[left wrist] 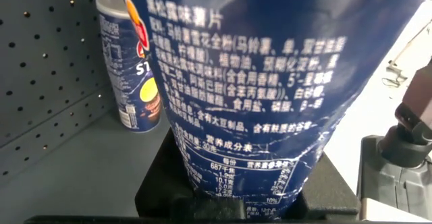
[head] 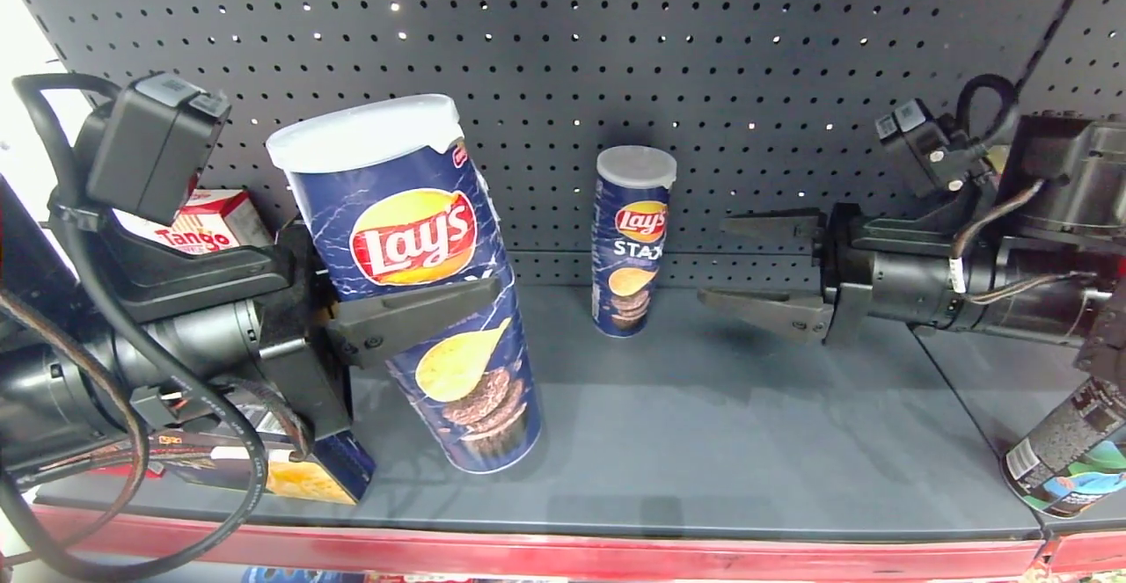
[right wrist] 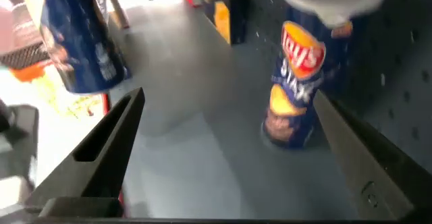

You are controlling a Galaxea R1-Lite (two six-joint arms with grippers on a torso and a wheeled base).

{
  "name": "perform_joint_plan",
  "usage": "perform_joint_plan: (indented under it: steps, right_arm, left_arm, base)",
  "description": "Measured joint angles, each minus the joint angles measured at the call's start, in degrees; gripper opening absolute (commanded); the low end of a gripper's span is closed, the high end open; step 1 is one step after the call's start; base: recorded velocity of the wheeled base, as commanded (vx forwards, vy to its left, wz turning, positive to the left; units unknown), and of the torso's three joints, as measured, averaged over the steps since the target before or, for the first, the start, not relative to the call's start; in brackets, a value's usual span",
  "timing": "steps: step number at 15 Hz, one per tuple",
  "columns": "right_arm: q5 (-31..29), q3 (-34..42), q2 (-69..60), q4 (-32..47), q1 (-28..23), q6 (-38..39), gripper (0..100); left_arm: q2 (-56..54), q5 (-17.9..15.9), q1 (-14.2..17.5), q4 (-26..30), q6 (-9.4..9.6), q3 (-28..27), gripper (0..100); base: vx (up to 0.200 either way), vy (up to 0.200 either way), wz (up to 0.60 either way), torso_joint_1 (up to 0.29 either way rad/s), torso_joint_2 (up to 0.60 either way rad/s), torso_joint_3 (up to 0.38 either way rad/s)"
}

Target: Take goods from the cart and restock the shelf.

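My left gripper is shut on a tall blue chip can with a white lid, gripped around its middle. The can leans to the left, with its base down at the grey shelf near the front; I cannot tell whether it touches. The left wrist view shows its printed side up close. A second, matching chip can stands upright by the back wall. Just right of that can, my right gripper hangs open above the shelf, holding nothing.
A pegboard wall backs the shelf. A red-and-white box sits at the back left and a blue-and-yellow box at the front left. A dark can leans at the right edge. A red lip runs along the front.
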Motion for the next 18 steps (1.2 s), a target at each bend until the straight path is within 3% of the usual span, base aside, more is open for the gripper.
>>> perform_joint_plan:
  steps: [9, 18]
  right_arm:
    - [2.52, -15.38, 15.41, -1.93, -1.51, -2.13, 100]
    - [2.47, -17.10, 22.02, -2.15, -0.50, -2.13, 100]
  left_arm:
    - [-0.12, -0.26, -0.09, 0.04, 0.02, -0.13, 0]
    - [-0.20, -0.33, -0.07, -0.05, 0.00, -0.02, 0]
  base:
    - [0.000, 0.000, 0.00, 0.000, 0.00, 0.000]
    - [0.000, 0.000, 0.00, 0.000, 0.00, 0.000]
